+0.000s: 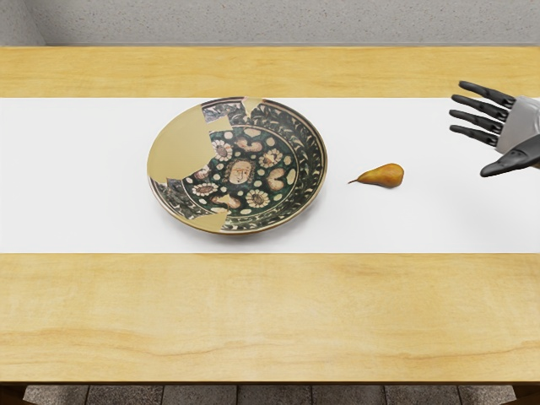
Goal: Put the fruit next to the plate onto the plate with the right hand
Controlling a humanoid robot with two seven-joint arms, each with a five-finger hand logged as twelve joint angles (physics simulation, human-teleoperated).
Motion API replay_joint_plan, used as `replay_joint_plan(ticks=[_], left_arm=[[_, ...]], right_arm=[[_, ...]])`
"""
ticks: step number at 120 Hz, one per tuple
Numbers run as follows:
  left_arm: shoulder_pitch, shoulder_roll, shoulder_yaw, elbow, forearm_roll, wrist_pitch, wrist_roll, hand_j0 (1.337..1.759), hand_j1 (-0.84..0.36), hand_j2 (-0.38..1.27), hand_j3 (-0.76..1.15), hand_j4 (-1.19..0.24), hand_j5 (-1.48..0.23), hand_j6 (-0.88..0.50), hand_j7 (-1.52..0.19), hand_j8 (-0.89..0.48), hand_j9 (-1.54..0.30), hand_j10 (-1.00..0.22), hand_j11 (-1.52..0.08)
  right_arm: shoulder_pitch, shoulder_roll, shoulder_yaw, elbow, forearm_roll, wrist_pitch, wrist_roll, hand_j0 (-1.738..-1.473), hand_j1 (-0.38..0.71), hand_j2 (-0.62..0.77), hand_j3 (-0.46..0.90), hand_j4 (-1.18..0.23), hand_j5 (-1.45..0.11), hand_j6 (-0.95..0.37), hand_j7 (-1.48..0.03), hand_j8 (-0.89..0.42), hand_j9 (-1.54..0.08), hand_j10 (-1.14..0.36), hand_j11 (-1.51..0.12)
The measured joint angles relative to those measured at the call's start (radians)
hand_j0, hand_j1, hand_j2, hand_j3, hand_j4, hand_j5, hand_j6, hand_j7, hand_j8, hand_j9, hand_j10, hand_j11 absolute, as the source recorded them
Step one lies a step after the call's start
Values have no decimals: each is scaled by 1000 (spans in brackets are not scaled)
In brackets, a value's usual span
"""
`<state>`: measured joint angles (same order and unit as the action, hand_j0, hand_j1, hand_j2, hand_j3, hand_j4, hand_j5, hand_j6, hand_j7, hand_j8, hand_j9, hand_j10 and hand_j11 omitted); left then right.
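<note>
Wooden table (270,312), pale grain, filling nearly the whole head view; grey wall (270,21) behind the far edge; stone floor tiles (270,395) below the near edge.

White cloth (84,211) laid flat along the middle of the table as a broad band, running from left edge to right edge of the view; bare wood in front of it and behind it.

Plate (319,160) on the cloth, left of centre; round, lying flat; dark ornament with pale flowers and a small face at the middle; plain gold patches at the upper left and at the lower rim.

Right hand (498,126) at the right edge of the view, arm entering from the right; seen over the far right part of the cloth; height above the cloth not clear; palm turned left, toward the plate; fingers (477,105) dark, straight, fanned apart; thumb (506,164) held out below them; wide open, nothing in its hold; well apart from the pear, up and to the right of it.

Pear (381,175) on the cloth, just beside the plate on its right, between plate and hand; golden brown; lying on its side, thick end to the right, stem (354,180) pointing left toward the plate's rim; a strip of white cloth showing between stem and rim, so apart, not touching; off the plate.
</note>
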<state>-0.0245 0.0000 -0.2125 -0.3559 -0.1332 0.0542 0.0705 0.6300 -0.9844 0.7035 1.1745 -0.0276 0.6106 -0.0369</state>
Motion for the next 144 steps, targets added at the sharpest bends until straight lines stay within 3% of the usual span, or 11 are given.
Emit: replay_joint_plan(ticks=[24,41,51,69,75,83,96,116,132,144], left_arm=[[0,0,0,0,0,0,0,1658,328,3,0,-17,-23,-17,-23,-17,-23,-17,-23],[0,0,0,0,0,0,0,1658,328,3,0,-17,-23,-17,-23,-17,-23,-17,-23],[0,0,0,0,0,0,0,1658,328,3,0,-17,-23,-17,-23,-17,-23,-17,-23],[0,0,0,0,0,0,0,1658,328,3,0,-17,-23,-17,-23,-17,-23,-17,-23],[0,0,0,0,0,0,0,1658,328,3,0,-17,-23,-17,-23,-17,-23,-17,-23],[0,0,0,0,0,0,0,1658,328,3,0,-17,-23,-17,-23,-17,-23,-17,-23],[0,0,0,0,0,0,0,1658,328,3,0,-17,-23,-17,-23,-17,-23,-17,-23],[0,0,0,0,0,0,0,1658,328,3,0,-17,-23,-17,-23,-17,-23,-17,-23],[0,0,0,0,0,0,0,1658,328,3,0,-17,-23,-17,-23,-17,-23,-17,-23],[0,0,0,0,0,0,0,1658,328,3,0,-17,-23,-17,-23,-17,-23,-17,-23]], right_arm=[[15,24,3,-7,-2,0,-1,-1658,-349,3,0,0,0,2,-1,2,0,1,0],[52,80,-4,-2,-55,0,-24,-1658,-349,3,0,0,0,3,0,2,0,2,0],[117,95,-26,57,-73,0,-136,-1658,-349,3,0,0,0,3,0,2,0,1,0],[241,97,-42,283,-111,-58,-420,-1658,-349,2,0,0,0,1,0,1,0,1,0],[292,105,-45,347,-146,-150,-479,-1658,-349,2,0,0,0,1,0,1,0,0,0],[341,129,-49,396,-241,-264,-524,-1658,-349,1,0,0,0,0,0,0,0,0,0],[396,156,-76,436,-417,-376,-556,-1658,-349,1,0,-1,0,-1,0,0,0,0,0],[415,202,-165,448,-619,-497,-570,-1658,-349,1,0,-2,0,-2,0,-2,0,-1,0],[556,276,-372,432,-699,-683,-573,-1658,-349,1,0,-2,0,-3,0,-2,0,-1,0],[609,317,-516,407,-743,-751,-574,-1658,-349,1,0,-2,0,-3,0,-2,0,-2,0]])
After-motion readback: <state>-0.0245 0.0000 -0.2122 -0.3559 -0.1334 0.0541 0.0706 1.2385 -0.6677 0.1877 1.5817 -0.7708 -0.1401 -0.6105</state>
